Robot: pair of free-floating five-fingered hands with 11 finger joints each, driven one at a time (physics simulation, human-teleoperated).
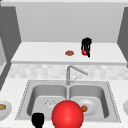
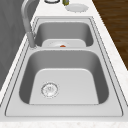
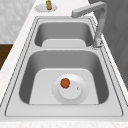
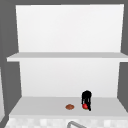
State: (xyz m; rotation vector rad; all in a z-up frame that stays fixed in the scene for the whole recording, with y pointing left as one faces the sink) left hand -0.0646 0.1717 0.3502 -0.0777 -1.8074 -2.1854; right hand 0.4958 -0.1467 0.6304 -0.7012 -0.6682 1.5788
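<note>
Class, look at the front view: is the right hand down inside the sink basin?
No. The right hand is up at the shelf above the sink, its fingers curled round a small red thing.

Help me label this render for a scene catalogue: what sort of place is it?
Most likely a simulated kitchen: a steel double sink with a faucet set in a pale counter, a plate in one basin, and an open shelf above, where the right hand holds a small red thing.

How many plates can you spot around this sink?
3: one plate inside the right basin under a small orange item, one on the left counter holding food, one at the right counter edge. Others may be hidden.
</note>
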